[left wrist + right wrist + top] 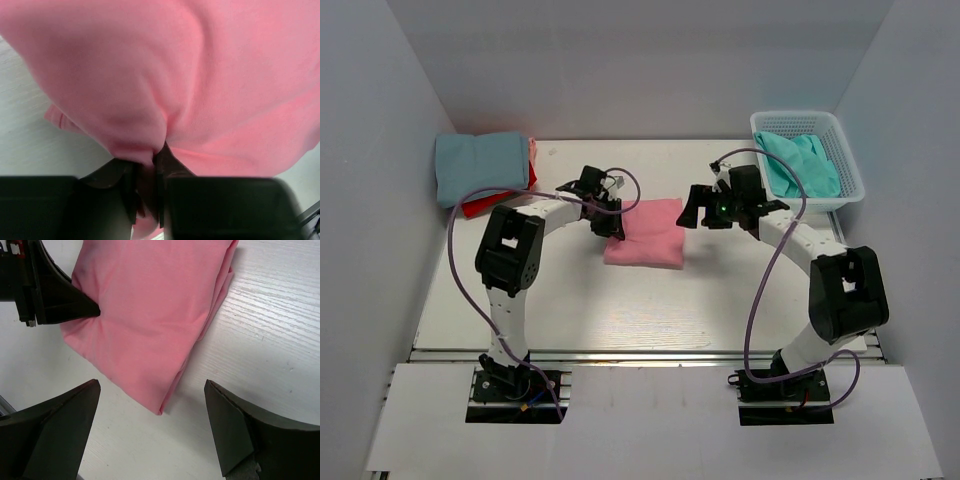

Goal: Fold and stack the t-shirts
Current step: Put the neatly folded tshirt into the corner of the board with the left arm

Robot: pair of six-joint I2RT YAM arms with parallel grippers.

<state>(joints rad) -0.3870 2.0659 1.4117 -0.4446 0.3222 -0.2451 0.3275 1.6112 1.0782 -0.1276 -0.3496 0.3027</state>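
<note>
White wood-grain surface carries four soft cotton t-shirts and one white plastic lattice basket. The folded salmon pink t-shirt lies at centre. The dusty blue t-shirt tops the red t-shirt at far left, and the turquoise green t-shirt fills the basket. The left wrist view shows the left end effector clenched on a pinch of pink cloth. The right end effector is released, spread wide.

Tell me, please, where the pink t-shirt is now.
In the top view the pink t-shirt lies folded mid-table, the left gripper pinching its left edge and the open right gripper at its right edge.
</note>
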